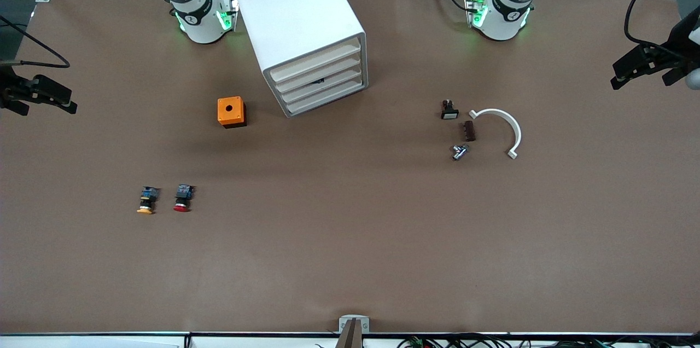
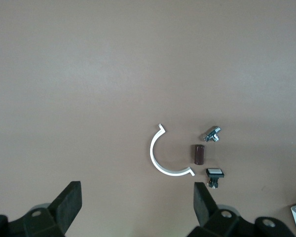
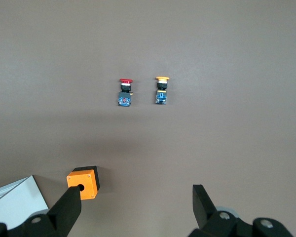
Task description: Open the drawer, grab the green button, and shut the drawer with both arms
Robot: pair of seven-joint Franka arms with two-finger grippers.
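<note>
- The cabinet (image 1: 298,19) stands on the table (image 1: 350,260) between the two arm bases, turned so its four cream drawer fronts face the front camera and slightly the left arm's end. It is the landmark for all that follows. It looks bulky but probably light plastic, so it may slide when a drawer is pulled; one arm bracing its body seems wise.
- The drawer (image 1: 320,82) is shut, like its three neighbours. A dark spot shows through one front, too small to identify. The fronts look smooth and shallow with only thin lips; I judge the hold should be a fingertip hooked on the lip at mid-width, pulled straight to avoid jamming.
- The right gripper (image 1: 38,93) hangs over the table edge at the right arm's end, well apart from the cabinet, fingers spread wide and holding nothing.
- The left gripper (image 1: 648,63) hangs over the left arm's end, also well apart from the cabinet, fingers wide and empty. Both arms wait.
- An orange box (image 1: 232,112) sits just beside the cabinet, toward the right arm's end.
- The green button is not visible; presumably it is inside a drawer. It should be small, stiff and light; gripping across the black body seems safer than the rounded cap.
- The red button (image 1: 183,198) and yellow button (image 1: 147,200) lie nearer the camera than the cabinet.
</note>
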